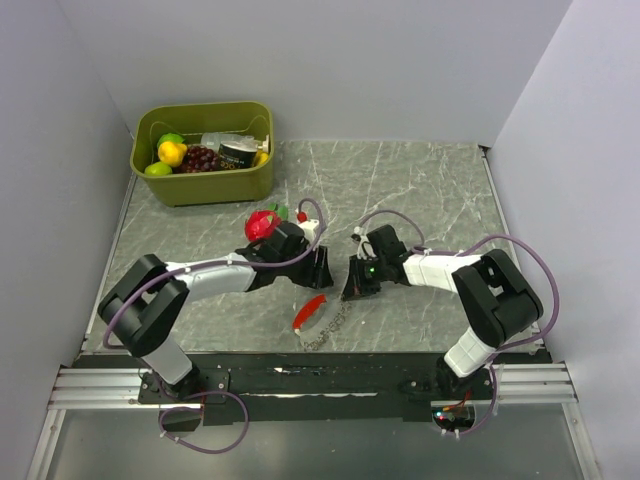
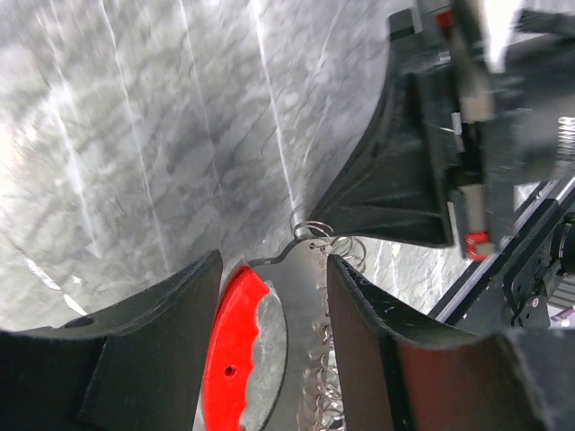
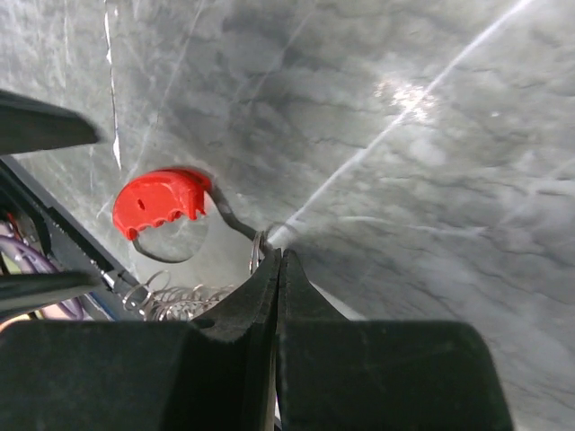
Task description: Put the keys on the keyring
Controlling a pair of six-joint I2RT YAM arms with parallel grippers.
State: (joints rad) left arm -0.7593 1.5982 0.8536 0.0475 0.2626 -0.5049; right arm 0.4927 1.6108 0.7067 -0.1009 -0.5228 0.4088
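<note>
Left wrist: keyring [image 2: 229, 359] on the table beyond parted, empty left claw [image 2: 274, 260]; right claw [image 3: 278, 256] pressed together beside it.

- The tabletop [image 1: 420, 180] I work on is grey and marbled, with pale veins running across it.
- A green bin [image 1: 205, 186] sits at its far left corner.
- A red strawberry toy [image 1: 262, 224] with green leaves lies just in front of the bin.
- The keyring [image 1: 310, 312] lies flat toward my near edge, its red fob beside its silvery chain.
</note>
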